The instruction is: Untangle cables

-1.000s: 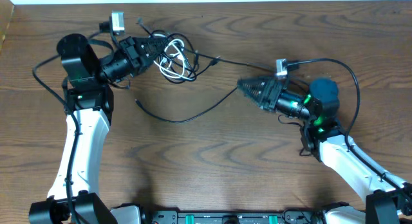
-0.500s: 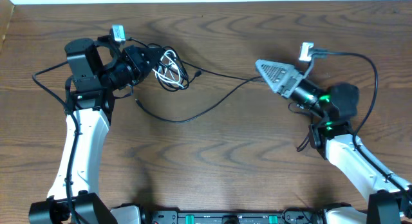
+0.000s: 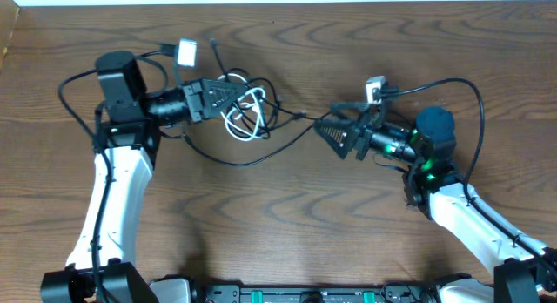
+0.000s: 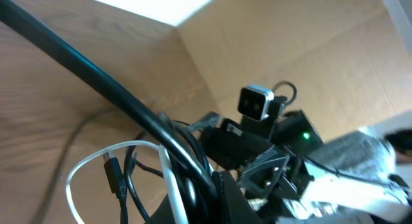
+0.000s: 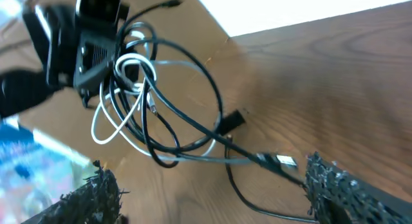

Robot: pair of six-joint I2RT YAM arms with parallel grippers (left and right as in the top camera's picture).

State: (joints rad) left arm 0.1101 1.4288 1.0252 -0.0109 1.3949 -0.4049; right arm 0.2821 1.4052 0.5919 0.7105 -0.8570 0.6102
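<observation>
Overhead, left of centre over the wooden surface (image 3: 305,225), the left gripper (image 3: 230,98) is clamped together on the cables (image 3: 251,111) — a small tangled bundle of loops just right of its tip. The white cable (image 3: 233,124) makes several overlapping loops in that bundle, and the black cable (image 3: 235,161) winds through the same loops. From the right gripper's tip one black strand curves toward the near side in a long shallow arc, and its free end lies near-left of the bundle, close under the left gripper. Another dark strand leaves the bundle to the right and runs toward the right gripper (image 3: 329,129), which sits right of centre and points left at the bundle.

From the right wrist, that gripper's fingers (image 5: 341,188) stand wide apart at the lower corners of the view, holding nothing. The dark strands run up to the right-hand one, with a black plug (image 5: 233,119) and a silver-tipped plug (image 5: 283,161) along them. Whether the strands rest on the surface there, I cannot tell.

From the left wrist, a white loop and dark strands crowd the near edge of the view — the grip itself is too close to make out.
</observation>
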